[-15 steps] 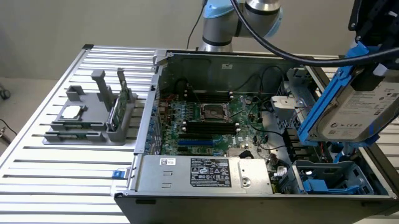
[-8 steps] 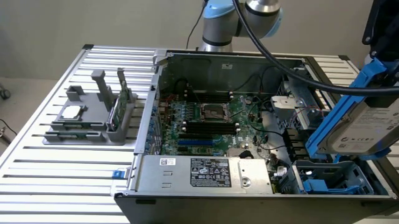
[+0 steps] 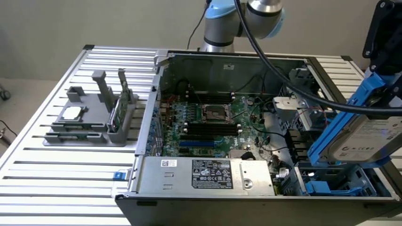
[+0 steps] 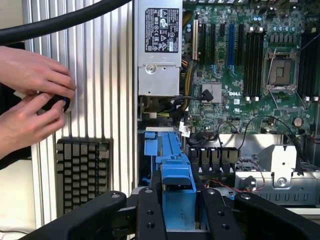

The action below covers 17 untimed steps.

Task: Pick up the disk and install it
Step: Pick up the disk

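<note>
Gripper (image 4: 181, 212): black, with matte fingers (image 4: 150, 210) bolted at several points. It is clamped on the disk (image 3: 364, 134), whose blue plastic carrier sits between the two fingers. The disk is a flat silver-grey metal rectangle with a white label, framed by the ribbed blue carrier. A thick black cable (image 3: 276, 61) curves from the arm across the scene.

Surface: a slatted aluminium table (image 3: 56, 188) with parallel grooves, before a plain pale wall. On it stands an open computer case (image 3: 207, 202) of grey sheet metal, showing a green motherboard (image 3: 213, 117) and a boxy silver power supply (image 3: 207, 176). At the exterior view's left, a grey moulded fixture (image 3: 88, 117) holds a small square chip (image 3: 72, 112) and an upright green card (image 3: 115, 115). In the wrist view, two hands, one (image 4: 35, 72) and the other (image 4: 27, 125), meet on a small dark object near a dark keyboard (image 4: 82, 172).

Orientation: the disk hangs above the case's corner at the exterior view's right, over a blue drive bay (image 3: 326, 186). It is steeply tilted, its long axis rising toward the exterior view's right, with the label facing the exterior camera.
</note>
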Each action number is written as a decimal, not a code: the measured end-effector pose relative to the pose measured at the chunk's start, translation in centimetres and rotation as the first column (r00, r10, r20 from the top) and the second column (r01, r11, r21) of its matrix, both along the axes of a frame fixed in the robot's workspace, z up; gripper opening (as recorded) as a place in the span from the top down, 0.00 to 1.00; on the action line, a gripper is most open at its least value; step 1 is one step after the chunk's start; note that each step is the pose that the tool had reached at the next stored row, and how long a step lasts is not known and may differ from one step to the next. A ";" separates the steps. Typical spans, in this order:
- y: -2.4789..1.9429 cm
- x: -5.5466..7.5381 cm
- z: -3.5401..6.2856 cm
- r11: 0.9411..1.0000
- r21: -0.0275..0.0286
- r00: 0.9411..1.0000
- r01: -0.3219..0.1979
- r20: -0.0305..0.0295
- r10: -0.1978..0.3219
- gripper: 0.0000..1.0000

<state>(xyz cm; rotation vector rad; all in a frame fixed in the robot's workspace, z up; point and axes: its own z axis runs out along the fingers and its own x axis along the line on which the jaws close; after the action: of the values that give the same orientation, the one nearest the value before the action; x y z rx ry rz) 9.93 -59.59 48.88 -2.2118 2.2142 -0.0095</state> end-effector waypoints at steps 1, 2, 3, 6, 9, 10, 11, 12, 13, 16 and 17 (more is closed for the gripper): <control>-0.01 0.1 -0.20 1.000 0.000 1.000 0.000 0.000 0.000 0.67; 0.00 0.1 -0.37 1.000 0.000 1.000 0.000 0.000 0.000 0.67; 0.00 0.2 -0.55 1.000 0.000 1.000 0.000 0.000 0.000 0.67; 0.02 0.3 -1.11 1.000 0.000 1.000 0.000 0.000 0.000 0.67; 0.11 0.4 -1.66 1.000 0.000 1.000 0.000 0.000 0.000 0.67; 0.15 0.4 -1.82 1.000 0.000 1.000 0.000 0.000 0.000 0.67; 0.18 0.5 -2.02 1.000 0.000 1.000 0.000 0.000 0.000 0.67; 0.23 0.5 -2.18 1.000 0.000 1.000 0.000 0.000 0.000 0.67; 0.26 0.6 -2.38 1.000 0.000 1.000 0.000 0.000 0.000 0.67; 0.35 0.8 -2.92 1.000 0.000 1.000 0.000 0.000 0.000 0.67; 0.36 0.8 -3.11 1.000 0.000 1.000 0.000 0.000 0.000 0.67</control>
<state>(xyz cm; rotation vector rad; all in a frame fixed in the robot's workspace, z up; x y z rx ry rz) 10.74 -59.24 45.77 -2.2116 2.2141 -0.0091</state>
